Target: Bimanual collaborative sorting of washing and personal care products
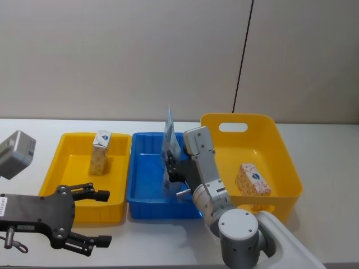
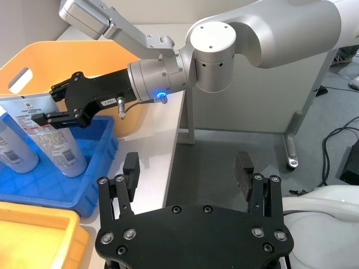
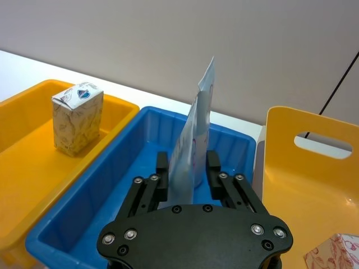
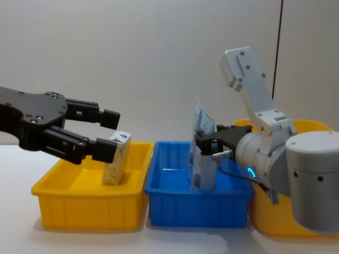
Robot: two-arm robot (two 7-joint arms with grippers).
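Two pale blue tubes stand upright in the blue bin, flat ends up. My right gripper is down in that bin, closing on one tube. The other tube stands right beside it. A beige carton with a blue mark stands in the left yellow bin. A carton with red leaf print lies in the right yellow bin. My left gripper hangs open and holds nothing, at the near right corner of the left bin.
The three bins sit side by side on a white table, close to its front edge. A grey wall rises behind. A grey box-like part shows at the far left.
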